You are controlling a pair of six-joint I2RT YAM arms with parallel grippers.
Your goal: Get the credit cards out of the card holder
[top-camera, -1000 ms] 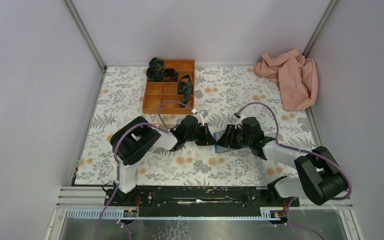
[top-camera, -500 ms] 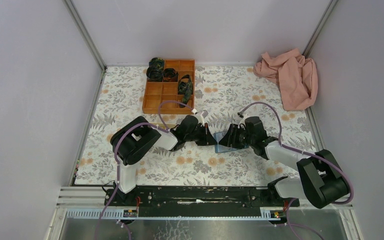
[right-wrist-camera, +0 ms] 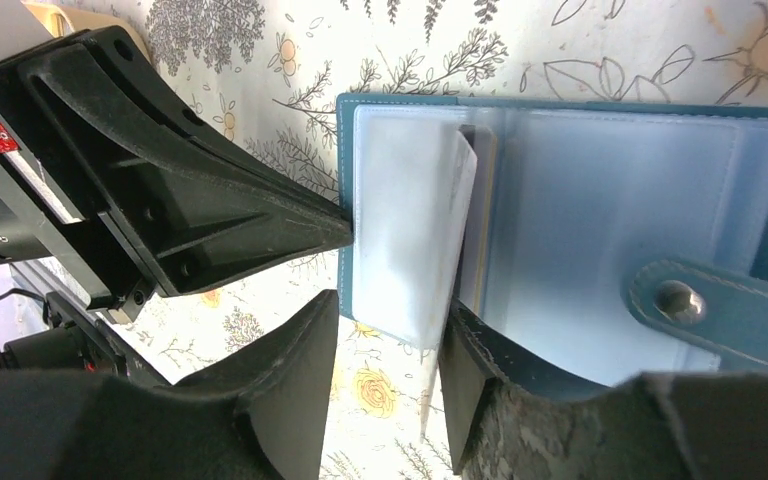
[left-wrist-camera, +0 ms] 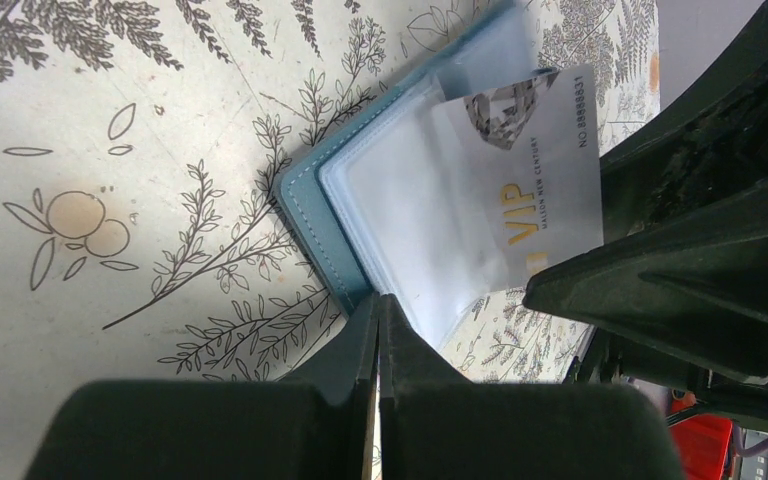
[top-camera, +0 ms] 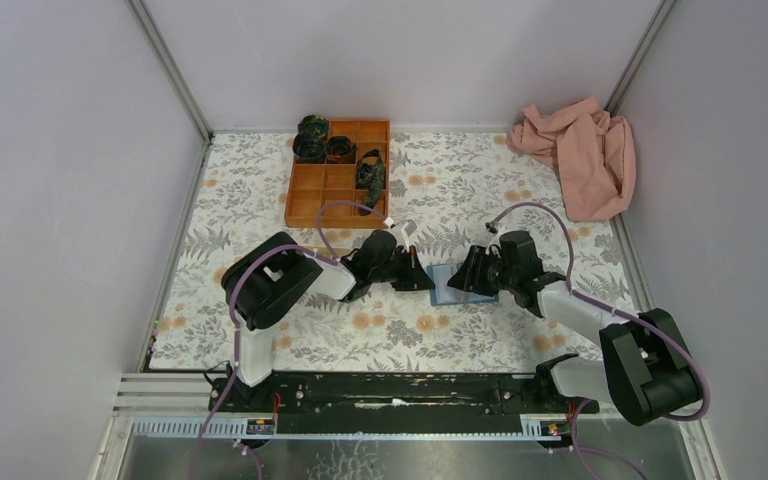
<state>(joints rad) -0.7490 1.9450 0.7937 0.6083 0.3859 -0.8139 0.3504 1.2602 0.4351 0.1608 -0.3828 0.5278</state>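
Fixed overhead view looking down, both wrist views close, sharing card holder [right-wrist-camera: 600, 200]

In the right wrist view the card holder [right-wrist-camera: 610, 220] runs off the right edge. The credit card [right-wrist-camera: 410, 230] shows clear print in the left wrist view, its lower end sunk between the right gripper [right-wrist-camera: 388, 312] fingers, the grip unclear. The left gripper [left-wrist-camera: 378, 312] tips hide whether they pinch the cover. From above, the credit card is too small to find.
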